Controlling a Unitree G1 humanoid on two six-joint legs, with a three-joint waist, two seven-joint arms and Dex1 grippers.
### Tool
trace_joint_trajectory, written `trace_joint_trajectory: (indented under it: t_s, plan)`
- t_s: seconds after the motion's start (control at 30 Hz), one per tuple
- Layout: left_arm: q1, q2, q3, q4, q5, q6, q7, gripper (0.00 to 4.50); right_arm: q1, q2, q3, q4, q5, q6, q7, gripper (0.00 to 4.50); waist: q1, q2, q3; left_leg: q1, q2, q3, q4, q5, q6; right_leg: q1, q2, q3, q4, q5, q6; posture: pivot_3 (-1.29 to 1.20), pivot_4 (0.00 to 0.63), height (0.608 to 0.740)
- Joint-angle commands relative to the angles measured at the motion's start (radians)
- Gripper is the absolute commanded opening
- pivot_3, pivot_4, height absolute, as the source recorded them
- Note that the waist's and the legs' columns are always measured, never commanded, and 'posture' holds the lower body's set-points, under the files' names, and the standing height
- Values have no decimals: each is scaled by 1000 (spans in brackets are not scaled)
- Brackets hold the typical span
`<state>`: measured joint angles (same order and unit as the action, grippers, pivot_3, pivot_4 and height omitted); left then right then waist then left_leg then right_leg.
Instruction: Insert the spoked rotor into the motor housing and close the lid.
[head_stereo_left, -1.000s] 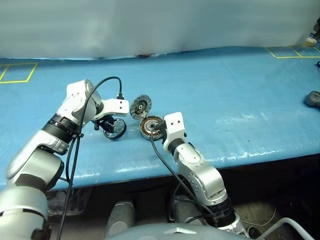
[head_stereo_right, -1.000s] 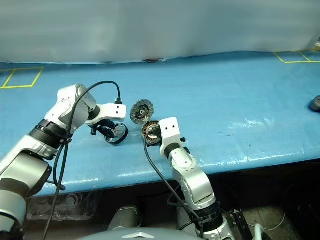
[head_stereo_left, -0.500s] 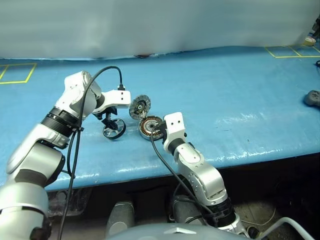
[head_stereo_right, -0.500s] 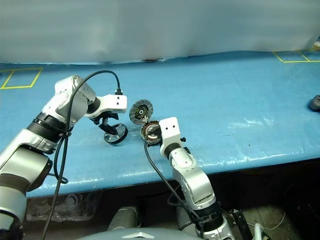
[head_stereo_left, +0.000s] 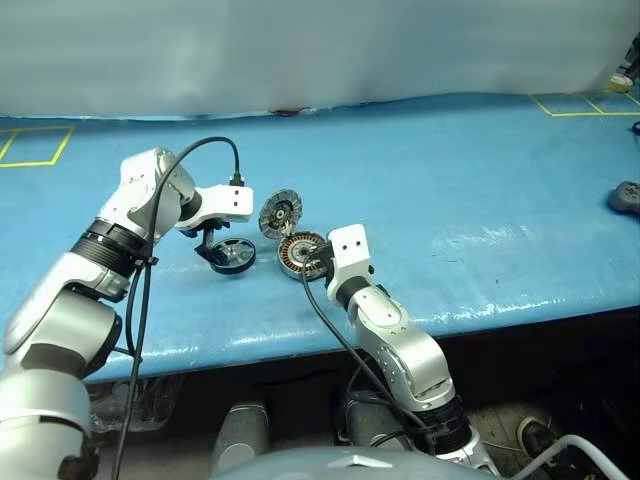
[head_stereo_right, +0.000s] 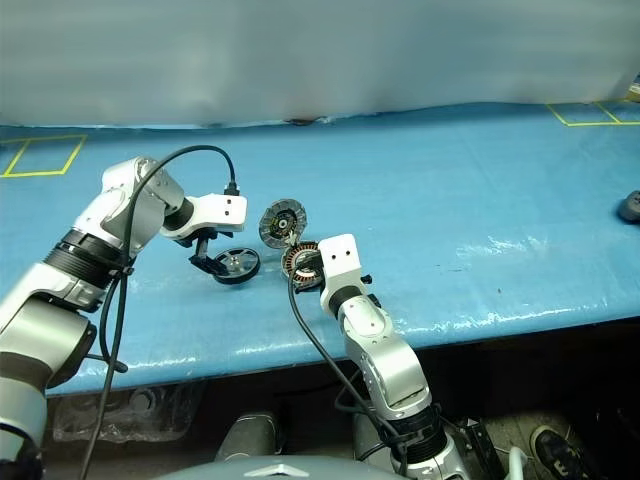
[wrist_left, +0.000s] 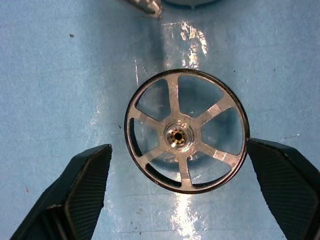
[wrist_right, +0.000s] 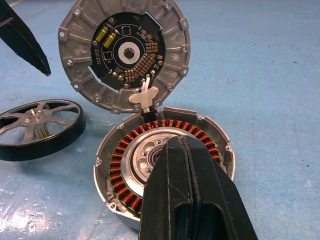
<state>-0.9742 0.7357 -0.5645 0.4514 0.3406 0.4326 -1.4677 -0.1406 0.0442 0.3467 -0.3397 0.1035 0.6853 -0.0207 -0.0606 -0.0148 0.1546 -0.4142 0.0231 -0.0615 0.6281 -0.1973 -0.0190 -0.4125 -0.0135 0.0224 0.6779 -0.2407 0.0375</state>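
Left eye view: spoked rotor (head_stereo_left: 230, 254) lies flat on the blue tabletop (head_stereo_left: 480, 180), at about 9 o'clock from the motor housing (head_stereo_left: 300, 253), near but apart. Lid (head_stereo_left: 281, 213) stands open at 11 o'clock of the housing, joined at its edge. Left gripper (head_stereo_left: 212, 252) hangs over the rotor; right gripper (head_stereo_left: 318, 260) sits at the housing's right side, fingers reaching over its centre

Right eye view: same layout; rotor free on the tabletop, nothing lifted

Left wrist view: left fingers (wrist_left: 82, 187) spread wide, one each side of the rotor, neither pad touching the rim. Judgement: step in hand is the pick-up. Descend squarely so both pads meet the thin rim on opposite sides, then close gently; an off-centre grip could tip the wheel

Right wrist view: right fingers (wrist_right: 192, 200) pressed together, resting over the housing's silver centre inside the copper windings. Judgement: they should clear off before the rotor comes across
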Motion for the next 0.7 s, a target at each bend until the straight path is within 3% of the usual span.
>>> trace_joint_trajectory:
  t_s: [0.03, 0.37, 0.7]
  plan:
    - [-14, -6, 38, 22, -9, -13, 22, 4478, 2, 37, 8, -38, 3, -7, 2, 0, 0, 0, 0, 0, 0, 0, 0, 0, 0, 0, 0, 0, 0, 0, 0, 0, 150, 740]
    - [-54, -75, 37, 114, -14, -49, 50, 4478, 12, 37, 10, -46, -1, 0, -6, 0, 0, 0, 0, 0, 0, 0, 0, 0, 0, 0, 0, 0, 0, 0, 0, 0, 150, 740]
    - [-62, -72, 13, 156, 8, -75, -2, 4478, 29, 40, 4, -61, -2, 4, -22, 0, 0, 0, 0, 0, 0, 0, 0, 0, 0, 0, 1, 0, 0, 0, 0, 0, 150, 740]
